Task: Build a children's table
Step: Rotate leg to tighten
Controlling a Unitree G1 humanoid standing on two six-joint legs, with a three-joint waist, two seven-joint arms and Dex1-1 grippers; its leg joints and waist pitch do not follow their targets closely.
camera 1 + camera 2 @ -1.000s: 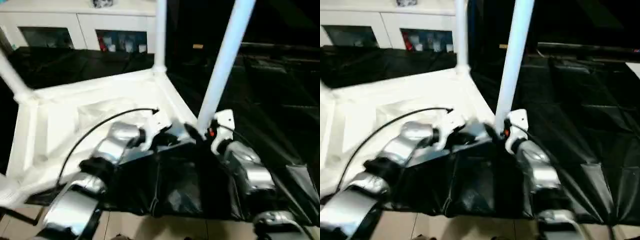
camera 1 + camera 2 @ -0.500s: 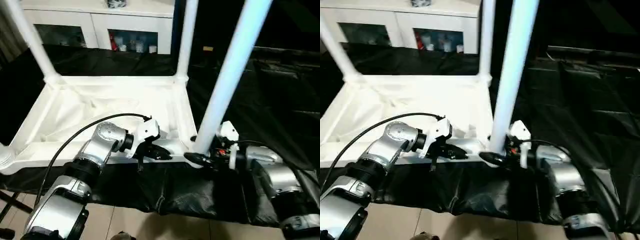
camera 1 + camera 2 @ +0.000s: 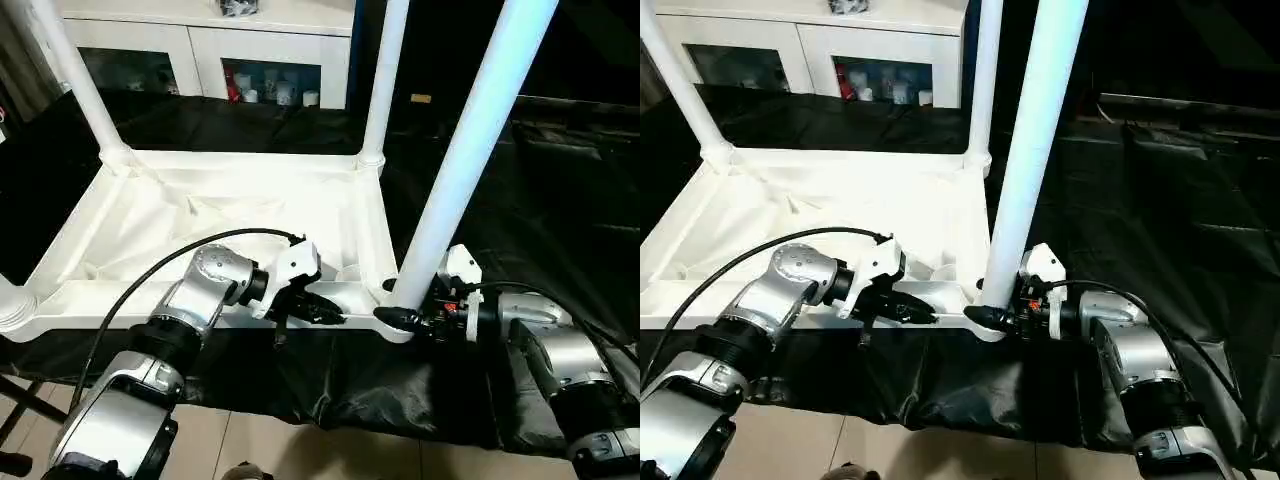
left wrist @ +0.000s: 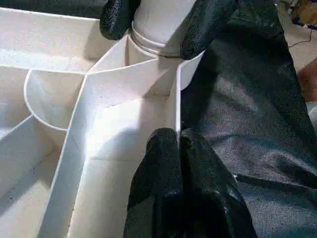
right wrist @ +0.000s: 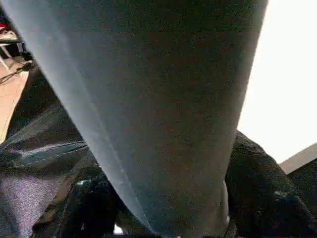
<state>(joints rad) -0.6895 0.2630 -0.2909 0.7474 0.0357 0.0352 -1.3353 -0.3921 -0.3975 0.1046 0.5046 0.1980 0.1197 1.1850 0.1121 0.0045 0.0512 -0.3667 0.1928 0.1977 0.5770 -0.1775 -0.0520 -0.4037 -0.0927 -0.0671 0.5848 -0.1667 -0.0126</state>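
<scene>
Left wrist view | left gripper (image 4: 177,148) jaws pinch tabletop (image 4: 114,114) rim | right gripper (image 3: 400,316) jaws clasp leg (image 3: 460,160)

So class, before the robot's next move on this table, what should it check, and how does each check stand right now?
1. Table top lies underside up on the black cloth: ok.
2. Left hand is shut on the top's near rim, steadying it: ok.
3. Right hand has a finger on each side of the near right leg at its base: ok.
4. Near right leg is pushed fully into its corner socket: cannot tell.
5. Far left leg and far right leg stand upright in their corners: ok.
6. Near left corner has its leg fitted: cannot tell, it sits at the picture's edge.
</scene>
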